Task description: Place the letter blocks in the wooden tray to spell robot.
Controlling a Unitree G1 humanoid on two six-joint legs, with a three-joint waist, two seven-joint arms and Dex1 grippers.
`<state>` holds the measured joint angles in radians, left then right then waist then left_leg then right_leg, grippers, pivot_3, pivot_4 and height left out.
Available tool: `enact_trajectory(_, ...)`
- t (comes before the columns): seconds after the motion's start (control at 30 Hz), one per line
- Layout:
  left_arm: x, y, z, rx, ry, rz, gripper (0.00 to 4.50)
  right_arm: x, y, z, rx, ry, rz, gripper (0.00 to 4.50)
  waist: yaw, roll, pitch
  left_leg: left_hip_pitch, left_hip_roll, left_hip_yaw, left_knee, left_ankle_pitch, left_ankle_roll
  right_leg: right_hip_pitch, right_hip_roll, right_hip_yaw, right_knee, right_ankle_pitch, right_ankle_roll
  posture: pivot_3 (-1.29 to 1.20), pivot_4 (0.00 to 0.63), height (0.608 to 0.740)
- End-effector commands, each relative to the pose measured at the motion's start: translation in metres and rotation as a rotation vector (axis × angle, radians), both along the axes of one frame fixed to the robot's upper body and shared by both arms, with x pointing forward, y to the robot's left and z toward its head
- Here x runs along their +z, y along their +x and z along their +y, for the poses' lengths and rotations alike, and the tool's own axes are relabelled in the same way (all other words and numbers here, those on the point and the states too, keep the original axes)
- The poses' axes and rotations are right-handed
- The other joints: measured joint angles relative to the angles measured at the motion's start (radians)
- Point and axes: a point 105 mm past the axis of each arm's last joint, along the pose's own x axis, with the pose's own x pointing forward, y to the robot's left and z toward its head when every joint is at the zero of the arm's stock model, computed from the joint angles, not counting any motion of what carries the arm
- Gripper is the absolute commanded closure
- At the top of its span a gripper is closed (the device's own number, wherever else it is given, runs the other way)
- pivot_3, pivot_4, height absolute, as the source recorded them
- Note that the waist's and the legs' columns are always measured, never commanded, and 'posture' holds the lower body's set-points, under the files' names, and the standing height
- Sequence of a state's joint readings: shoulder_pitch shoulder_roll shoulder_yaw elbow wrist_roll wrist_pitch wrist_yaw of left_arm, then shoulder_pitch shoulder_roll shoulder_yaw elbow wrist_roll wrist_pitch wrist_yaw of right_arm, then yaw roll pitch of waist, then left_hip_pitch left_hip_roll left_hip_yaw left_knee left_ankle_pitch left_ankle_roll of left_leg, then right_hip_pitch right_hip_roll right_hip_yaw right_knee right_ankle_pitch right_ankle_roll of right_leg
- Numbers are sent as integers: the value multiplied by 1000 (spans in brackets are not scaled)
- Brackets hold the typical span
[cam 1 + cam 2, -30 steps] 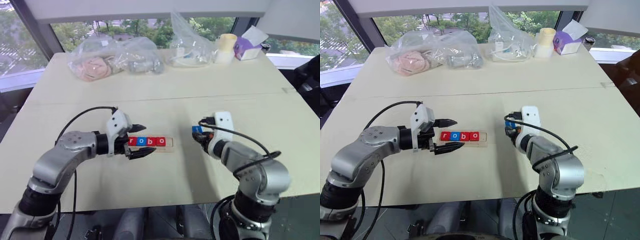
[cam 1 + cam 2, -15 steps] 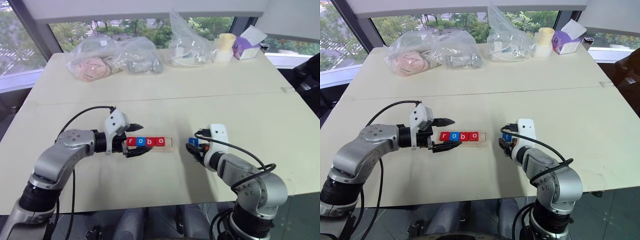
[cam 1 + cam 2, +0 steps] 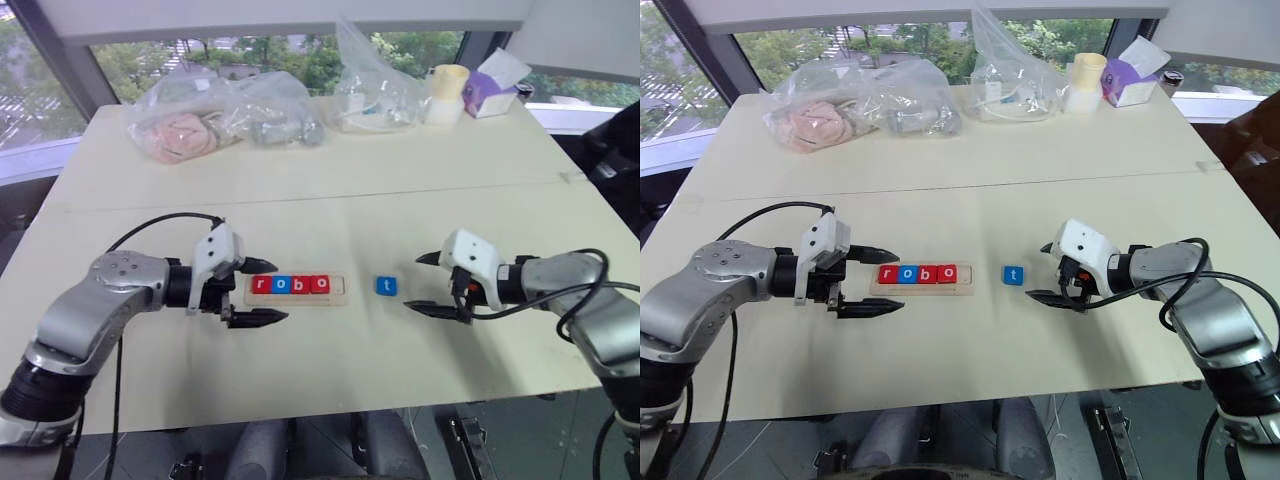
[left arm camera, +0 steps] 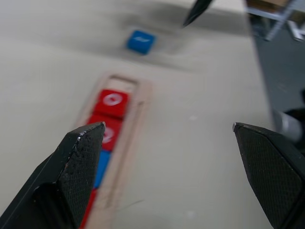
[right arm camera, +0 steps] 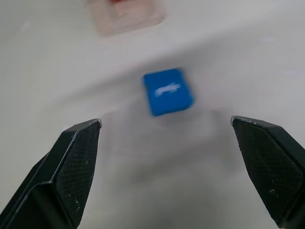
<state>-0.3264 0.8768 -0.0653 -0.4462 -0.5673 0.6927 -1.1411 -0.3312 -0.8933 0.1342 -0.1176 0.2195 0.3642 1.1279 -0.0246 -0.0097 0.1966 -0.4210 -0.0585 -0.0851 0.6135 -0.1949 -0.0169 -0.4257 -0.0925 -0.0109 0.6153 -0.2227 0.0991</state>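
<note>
Left eye view: wooden tray (image 3: 297, 297) lying crosswise on the bench (image 3: 330, 200), long axis running left to right, 4 letter blocks (image 3: 291, 284) seated in it reading r, o, b, o, with 1 bare slot left at the tray's right end (image 3: 339, 285). Blue t block (image 3: 387, 286) flat on the bench just off that right end, apart from the tray. Right hand (image 3: 421, 283) just beyond the t block on its right, fingers spread wide, nothing held, pointing toward the block. Left hand (image 3: 258, 292) at the tray's left end, also spread and empty.

Right eye view: same layout; t block between tray and right hand, so clearly nearer the right arm.

Left wrist view: tray receding lengthwise between spread fingers (image 4: 76, 162), t block past its far end.

Right wrist view: t block centred ahead between spread fingers (image 5: 71, 167), tray end beyond it. Likely next: straight reach, pinch, short carry leftward into the open slot.
</note>
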Motion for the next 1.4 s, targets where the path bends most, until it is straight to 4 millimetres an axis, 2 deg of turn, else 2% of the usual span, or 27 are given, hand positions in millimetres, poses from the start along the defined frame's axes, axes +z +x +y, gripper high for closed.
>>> enact_trajectory(0.03,7,-9,-10,-51,-5,-19,0,-3,11,3,77,1,-47,11,6,0,0,0,1,0,0,0,0,0,1,0,0,0,0,0,150,740)
enact_trajectory(0.3,0,-8,-16,-16,-16,-17,0,-15,23,7,91,36,-46,11,14,0,0,0,1,-1,1,0,0,0,1,1,0,3,-4,0,150,740)
enact_trajectory(0.4,-4,-8,-15,-8,-17,-10,0,-19,27,5,71,44,-31,820,13,0,0,1,1,0,1,0,0,0,1,2,0,3,-4,0,150,740)
enact_trajectory(0.57,-12,-5,-7,21,-8,-9,0,-13,28,5,34,117,21,3315,13,0,0,2,1,0,1,0,0,0,1,3,1,3,-4,0,150,740)
enact_trajectory(0.6,-13,-4,-6,25,-6,-9,0,-12,28,7,30,133,37,3421,13,0,0,2,1,0,1,0,0,0,2,3,1,3,-4,0,150,740)
enact_trajectory(0.7,-16,-2,-2,43,7,-11,0,-3,28,13,22,175,43,3419,14,0,0,2,1,0,1,0,0,0,1,3,1,3,-4,0,150,740)
enact_trajectory(0.83,-15,14,14,145,-12,1,0,28,26,53,61,306,47,3419,7,0,0,2,2,0,0,0,0,-1,2,4,2,3,-4,0,150,740)
enact_trajectory(0.9,-18,16,21,168,13,4,0,29,20,72,106,298,46,3419,9,0,0,2,2,0,0,0,0,-2,3,5,3,3,-4,0,150,740)
enact_trajectory(0.97,-18,14,23,169,27,4,0,24,18,83,134,240,24,3419,13,0,0,2,2,0,-1,0,0,-2,3,4,3,3,-4,0,150,740)
enact_trajectory(1.13,-14,12,20,174,26,0,0,15,19,92,184,143,-14,3419,18,-1,0,1,1,0,1,0,0,-1,1,4,1,3,-4,0,150,740)
enact_trajectory(1.4,-13,6,11,191,9,14,0,2,28,89,196,73,-28,3419,11,-1,0,1,1,0,0,0,0,-2,2,4,2,4,-3,0,150,740)
